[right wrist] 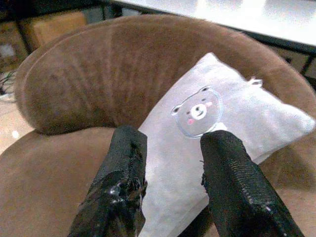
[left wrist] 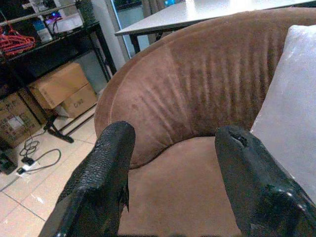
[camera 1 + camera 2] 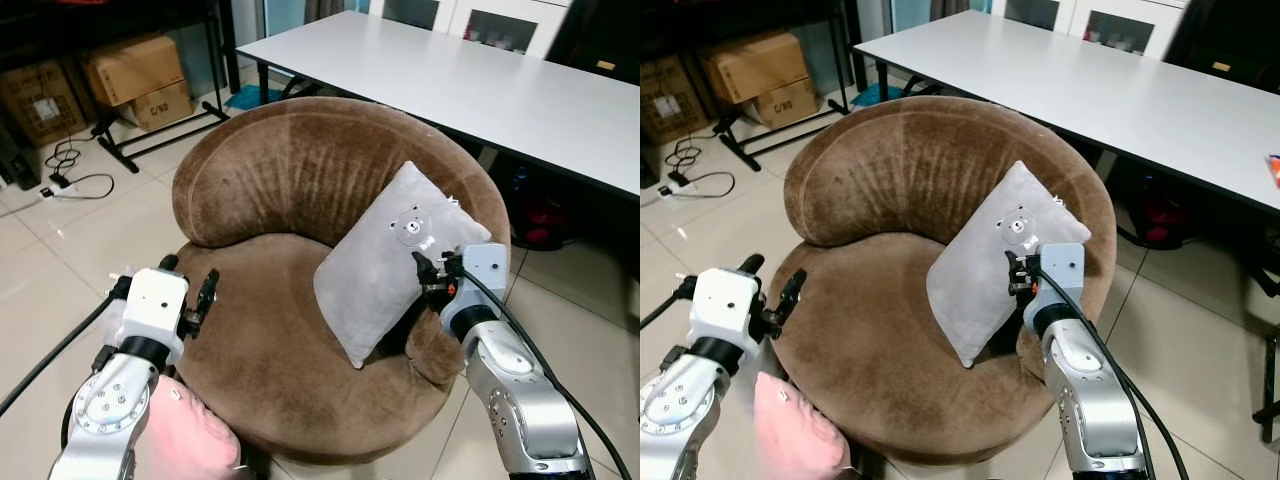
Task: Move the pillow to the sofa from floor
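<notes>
Right gripper [image 1: 170, 163] open, empty, just beside grey square bear-print pillow [image 3: 385, 265] leaning on round brown velvet sofa [image 3: 290, 170]; left gripper [image 2: 173, 168] open, empty; white table [image 3: 480, 80] behind; tiled floor [image 3: 60, 240].

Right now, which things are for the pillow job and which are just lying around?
For the job:
- pink cushion by the sofa's front
- brown sofa
- right hand, open, close to the grey pillow
- left hand, open, at the sofa's edge

Just lying around:
- grey pillow, leaning on the sofa
- white table
- cardboard boxes
- cables on the floor
</notes>
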